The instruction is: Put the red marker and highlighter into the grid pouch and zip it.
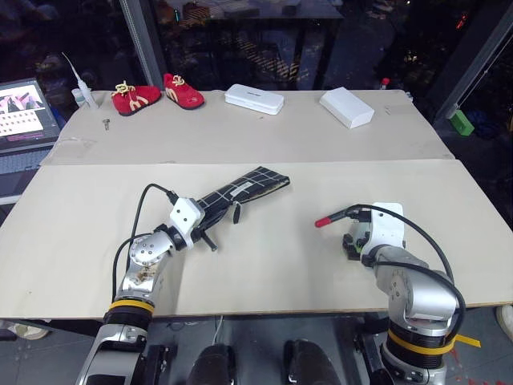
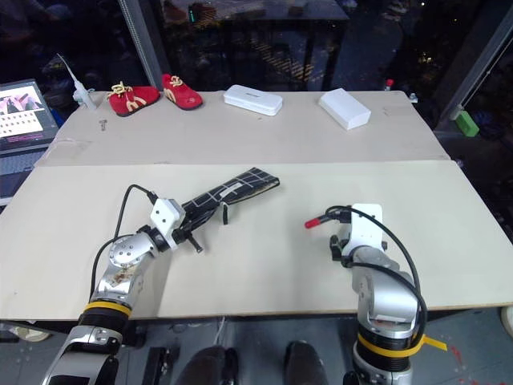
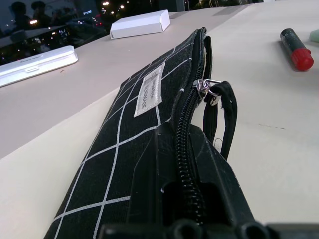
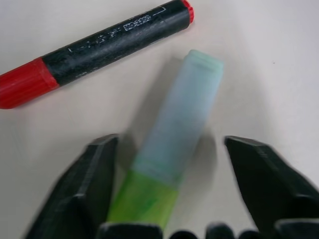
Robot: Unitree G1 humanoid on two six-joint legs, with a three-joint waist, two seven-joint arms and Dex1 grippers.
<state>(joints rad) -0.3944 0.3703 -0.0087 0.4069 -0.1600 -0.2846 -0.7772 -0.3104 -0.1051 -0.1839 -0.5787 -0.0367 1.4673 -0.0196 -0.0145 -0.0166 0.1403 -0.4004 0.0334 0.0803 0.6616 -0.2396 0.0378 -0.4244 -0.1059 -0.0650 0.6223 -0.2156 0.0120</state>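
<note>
The right tool (image 4: 169, 191) is seen spread around the highlighter (image 4: 172, 149), fingers apart from it; the green end is partly hidden. The red marker (image 4: 94, 47) lies beside on the bench (image 1: 321, 144). The left tool (image 1: 210, 218) is clamped on the grid pouch (image 3: 129, 134), whose near end is cut off.

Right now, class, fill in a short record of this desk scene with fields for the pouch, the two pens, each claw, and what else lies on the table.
pouch: grid pouch, held up at one end, zipper partly open
left claw: left claw shut on the pouch's end
red marker: red marker lying on the table, untouched
highlighter: highlighter lying between the right claw's fingers
right claw: right claw open, straddling the highlighter
far edge: two white cases, red shoes
</note>
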